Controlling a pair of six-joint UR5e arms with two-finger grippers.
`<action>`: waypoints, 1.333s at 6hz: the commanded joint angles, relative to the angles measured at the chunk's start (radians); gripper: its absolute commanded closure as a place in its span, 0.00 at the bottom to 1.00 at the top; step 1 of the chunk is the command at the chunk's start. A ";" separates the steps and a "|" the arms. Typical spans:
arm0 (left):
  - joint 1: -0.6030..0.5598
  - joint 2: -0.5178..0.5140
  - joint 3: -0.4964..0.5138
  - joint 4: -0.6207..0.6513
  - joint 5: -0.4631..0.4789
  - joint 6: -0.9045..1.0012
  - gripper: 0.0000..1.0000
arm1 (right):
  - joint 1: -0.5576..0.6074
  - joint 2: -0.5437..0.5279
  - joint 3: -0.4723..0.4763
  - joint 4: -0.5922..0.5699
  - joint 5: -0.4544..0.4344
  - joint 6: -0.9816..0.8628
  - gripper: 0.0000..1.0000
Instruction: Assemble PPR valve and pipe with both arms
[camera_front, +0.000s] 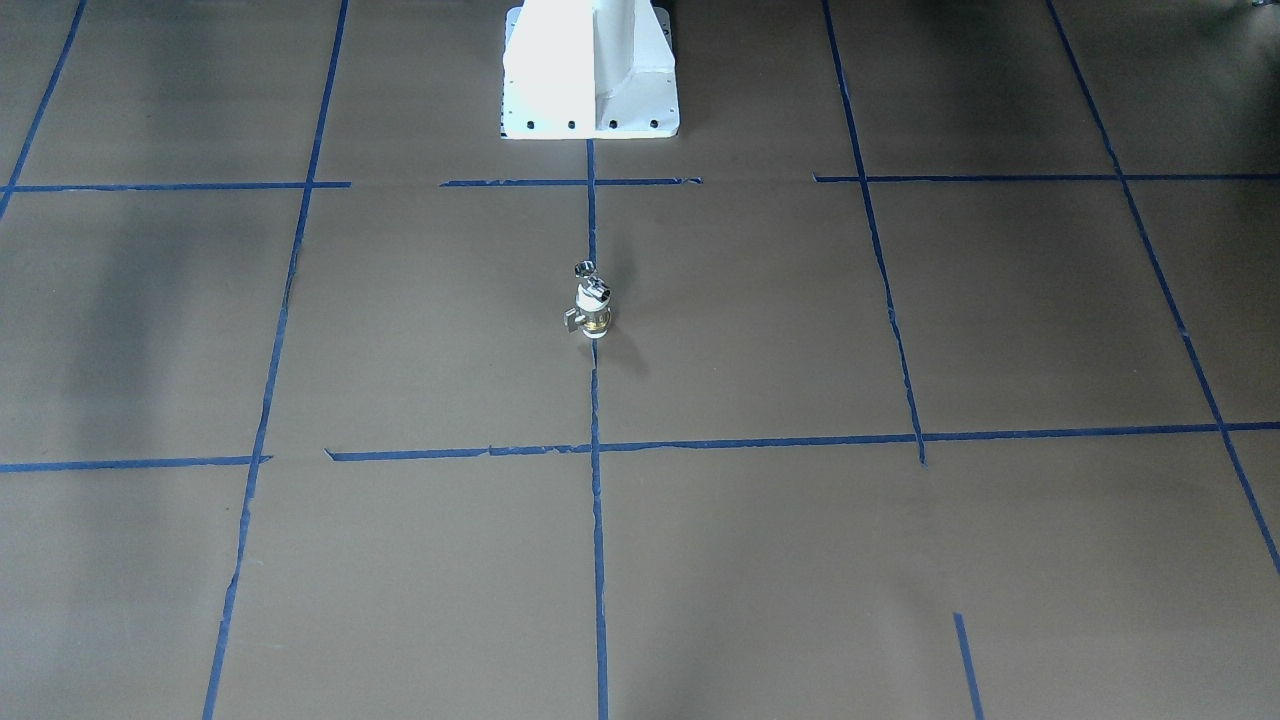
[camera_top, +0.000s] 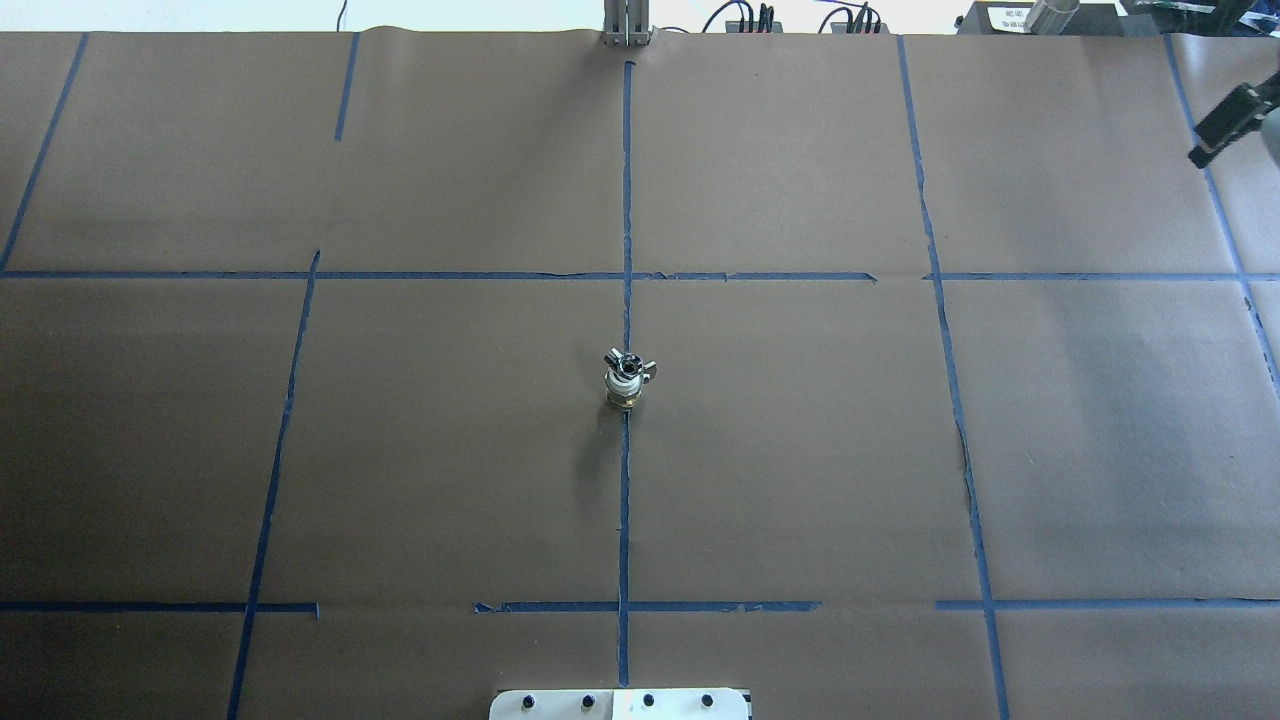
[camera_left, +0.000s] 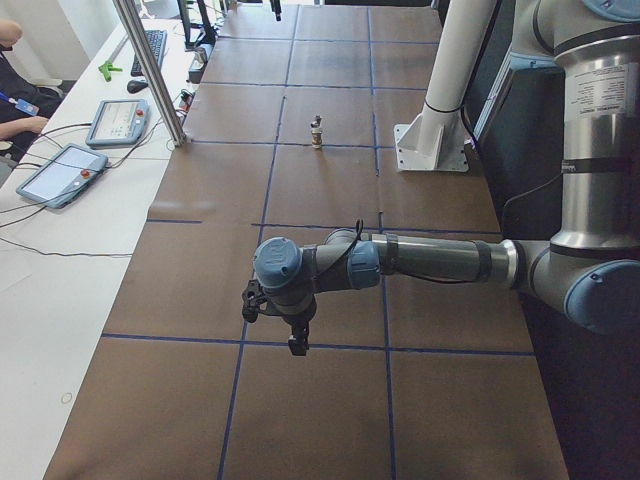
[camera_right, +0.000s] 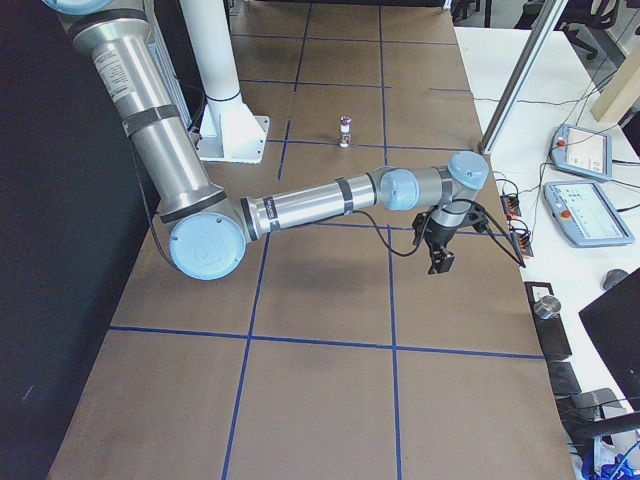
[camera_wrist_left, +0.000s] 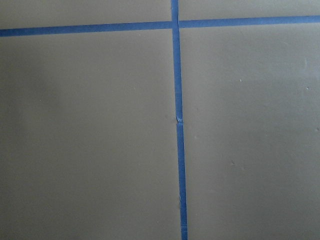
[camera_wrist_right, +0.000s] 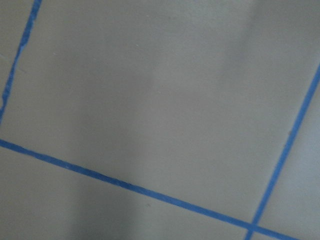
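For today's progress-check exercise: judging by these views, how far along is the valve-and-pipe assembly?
Done, apparently: the small shiny chrome pipe sits atop the white-ended, brass-middled PPR valve, upright as one piece at mid-table. In hand: nothing; the black left gripper and right gripper hang over brown paper, apart from it. Left: seemingly nothing, though how tight the joint is cannot be seen.

My left arm (camera_left: 430, 258) and right arm (camera_right: 300, 205) are grey tubes with light-blue joint caps (camera_left: 277, 262) and black cables (camera_left: 352, 238); my pedestal (camera_front: 590, 70) is white and bolted.

Brown paper table cover (camera_top: 450, 450), blue tape lines (camera_top: 624, 500), metal post (camera_left: 150, 70), two handheld screens (camera_left: 117, 122) on the white side bench (camera_left: 60, 290).
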 joint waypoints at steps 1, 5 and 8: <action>0.000 -0.015 0.000 0.000 -0.002 -0.012 0.00 | 0.160 -0.148 0.008 0.002 0.001 -0.115 0.00; -0.006 0.004 -0.022 0.005 0.006 -0.006 0.00 | 0.174 -0.405 0.174 0.131 0.009 0.008 0.00; -0.008 0.027 -0.032 0.005 0.004 -0.006 0.00 | 0.174 -0.406 0.200 0.129 0.035 0.008 0.00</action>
